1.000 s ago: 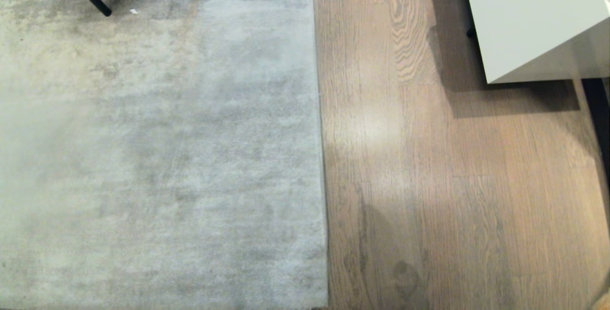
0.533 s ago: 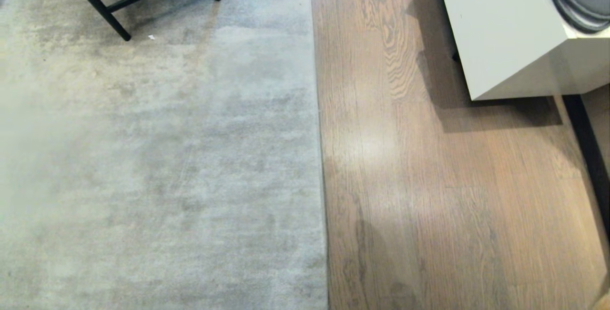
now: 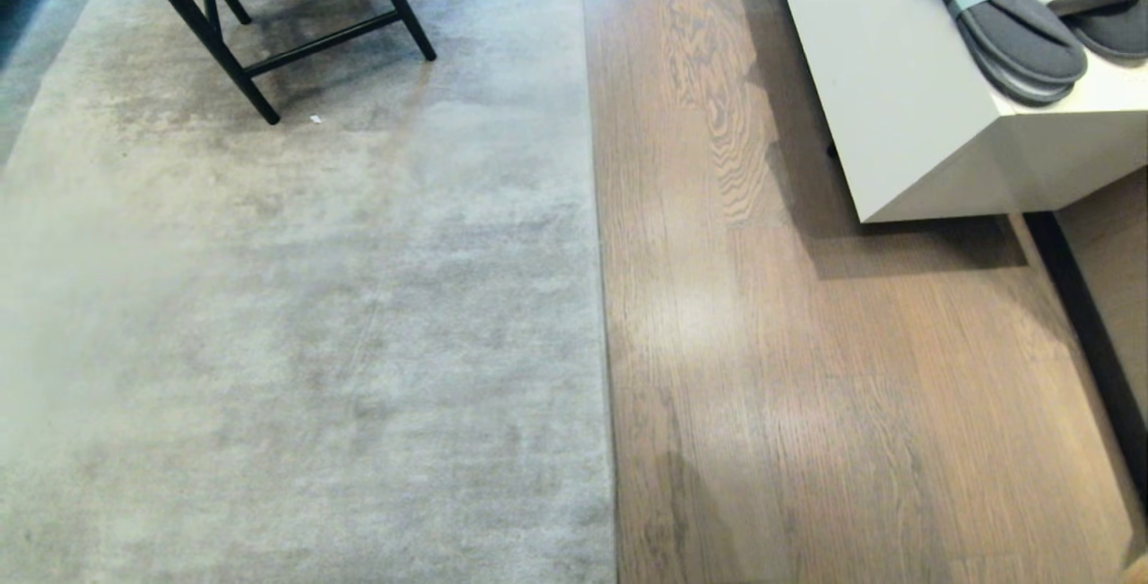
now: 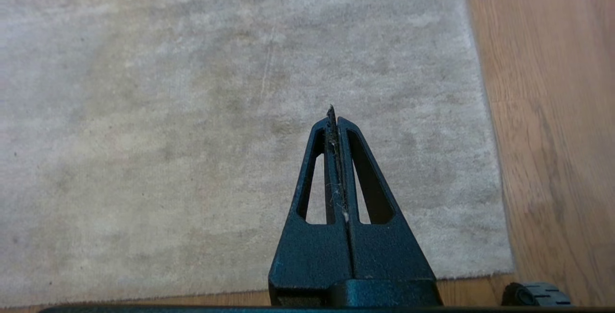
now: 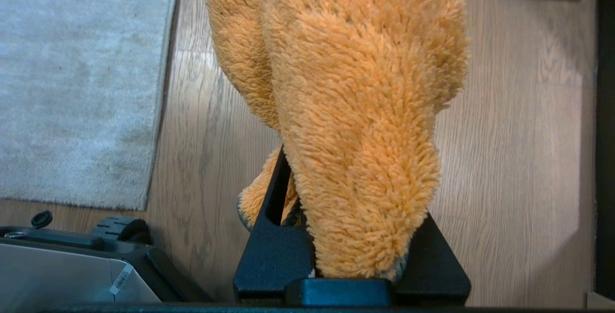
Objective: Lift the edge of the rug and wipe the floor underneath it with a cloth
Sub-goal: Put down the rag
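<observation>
Left gripper (image 4: pixel 333 113): black, wedge-shaped, jaws pressed flat together, nothing between them but a few stray fibres. It hangs above the rug.

Rug edge (image 3: pixel 603 297): straight thin border of a large pale grey-beige short-pile rug, lying flat on the floor; in the left wrist view it runs off to one side of the closed jaws, well clear of them.

Floor (image 3: pixel 807 405): brown wood-grain planks with a light sheen, bare beside the rug and beneath the right gripper.

Right gripper (image 5: pixel 350 236): black, jaws clamped on the cloth.

Cloth (image 5: pixel 350 111): orange-tan, shaggy, soft rag; one end sits wedged between the jaws, the rest bulges forward past their tips, above the floor and apart from the rug.

Black metal furniture legs (image 3: pixel 251 37): standing on the far part of the rug.

White cabinet (image 3: pixel 897 100): boxy, raised off the floor, far from both sets of jaws; grey flat slippers (image 3: pixel 995 19) lie on its top.
</observation>
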Tool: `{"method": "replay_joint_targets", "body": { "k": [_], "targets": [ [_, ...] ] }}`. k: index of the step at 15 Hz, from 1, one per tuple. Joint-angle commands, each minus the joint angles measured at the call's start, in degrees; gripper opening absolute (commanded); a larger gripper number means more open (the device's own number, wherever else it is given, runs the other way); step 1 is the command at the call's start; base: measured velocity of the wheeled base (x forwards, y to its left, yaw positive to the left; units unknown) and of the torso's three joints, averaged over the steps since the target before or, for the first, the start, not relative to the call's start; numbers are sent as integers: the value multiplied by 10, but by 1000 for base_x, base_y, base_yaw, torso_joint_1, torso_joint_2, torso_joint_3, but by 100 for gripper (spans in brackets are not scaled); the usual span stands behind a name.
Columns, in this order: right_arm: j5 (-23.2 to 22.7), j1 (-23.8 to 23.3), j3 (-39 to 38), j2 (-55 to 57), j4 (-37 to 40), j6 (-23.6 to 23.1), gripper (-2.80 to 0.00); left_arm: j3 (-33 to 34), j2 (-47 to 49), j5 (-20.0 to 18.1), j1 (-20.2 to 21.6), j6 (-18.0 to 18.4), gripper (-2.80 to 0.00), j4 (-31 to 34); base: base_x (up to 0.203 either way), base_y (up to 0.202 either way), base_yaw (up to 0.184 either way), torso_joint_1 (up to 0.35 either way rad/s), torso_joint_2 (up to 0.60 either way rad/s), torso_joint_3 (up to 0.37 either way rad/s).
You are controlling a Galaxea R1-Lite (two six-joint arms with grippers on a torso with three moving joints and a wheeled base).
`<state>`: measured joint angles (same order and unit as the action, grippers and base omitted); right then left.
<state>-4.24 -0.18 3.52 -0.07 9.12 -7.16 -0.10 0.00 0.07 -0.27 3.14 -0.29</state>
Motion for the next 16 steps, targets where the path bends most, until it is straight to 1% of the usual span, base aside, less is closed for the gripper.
{"method": "replay_joint_targets", "body": {
  "k": [1, 16],
  "targets": [
    [-1, 0, 0, 1, 0, -1, -280, 0, 0, 0, 0, 0, -280, -1, 0, 0, 0, 2, 2, 193],
    [0, 0, 0, 1, 0, -1, -280, 0, 0, 0, 0, 0, -280, -1, 0, 0, 0, 2, 3, 202]
  ]
}}
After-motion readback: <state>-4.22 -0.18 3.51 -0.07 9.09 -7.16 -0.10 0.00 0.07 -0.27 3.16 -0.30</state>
